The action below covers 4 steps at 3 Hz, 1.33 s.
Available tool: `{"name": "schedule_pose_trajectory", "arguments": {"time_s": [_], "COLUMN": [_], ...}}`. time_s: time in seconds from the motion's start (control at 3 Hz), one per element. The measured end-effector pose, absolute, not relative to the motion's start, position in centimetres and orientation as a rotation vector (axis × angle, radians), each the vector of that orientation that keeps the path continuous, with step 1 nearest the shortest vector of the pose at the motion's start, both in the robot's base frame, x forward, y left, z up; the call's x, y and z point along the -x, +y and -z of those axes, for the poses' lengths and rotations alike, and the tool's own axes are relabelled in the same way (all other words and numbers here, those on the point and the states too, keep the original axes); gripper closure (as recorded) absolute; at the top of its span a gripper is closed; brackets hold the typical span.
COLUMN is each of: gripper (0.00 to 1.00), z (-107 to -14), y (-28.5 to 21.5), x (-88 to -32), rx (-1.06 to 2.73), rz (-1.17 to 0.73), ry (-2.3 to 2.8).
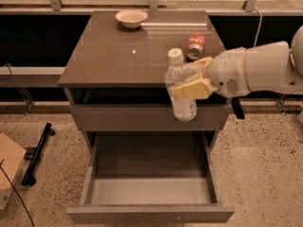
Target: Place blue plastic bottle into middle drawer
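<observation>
Blue plastic bottle point(183, 109): clear body, white cap, pale label. Roughly upright, cap uppermost, off every surface. It hangs at the near right edge of the cabinet top point(118, 60), and its lower half shows against the upper drawer front point(132, 118).

Gripper point(189, 78): reaches in from the right on a white arm point(265, 70). Its yellowish fingers point(194, 88) are clamped around the bottle's middle.

Middle drawer point(150, 189): pulled fully out toward the near side, below the bottle. Pale grey floor, low front lip, nothing inside.

Red soda can point(195, 45): lying on its side on the cabinet top, right side, just beyond the gripper.

Bowl point(131, 18): pale, at the far edge of the cabinet top.

Cardboard box point(9, 163): on the floor, far left.

Black bar point(38, 152): on the floor, between the box and the cabinet.
</observation>
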State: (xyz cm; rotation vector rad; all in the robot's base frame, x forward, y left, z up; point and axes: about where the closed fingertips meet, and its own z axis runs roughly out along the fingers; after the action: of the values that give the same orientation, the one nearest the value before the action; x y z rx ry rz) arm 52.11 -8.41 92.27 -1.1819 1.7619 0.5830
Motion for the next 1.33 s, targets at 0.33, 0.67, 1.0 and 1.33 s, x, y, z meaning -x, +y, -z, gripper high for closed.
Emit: {"name": "schedule_pose_trajectory", "arguments": {"time_s": [0.33,0.67,1.0,1.33], "gripper": [1.00,1.00,1.00,1.00], "z": [-88.8,-85.2,-80.5,-75.6], "y": [-8.6,-8.5,-8.6,-9.0], "x": [-49.5,-48.7,-49.3,-50.4], "rx": [1.156,1.128,1.100,1.082], "rz": [-0.624,-0.653,-0.682,-0.736], "ry": [1.799,1.805,1.804,1.864]}}
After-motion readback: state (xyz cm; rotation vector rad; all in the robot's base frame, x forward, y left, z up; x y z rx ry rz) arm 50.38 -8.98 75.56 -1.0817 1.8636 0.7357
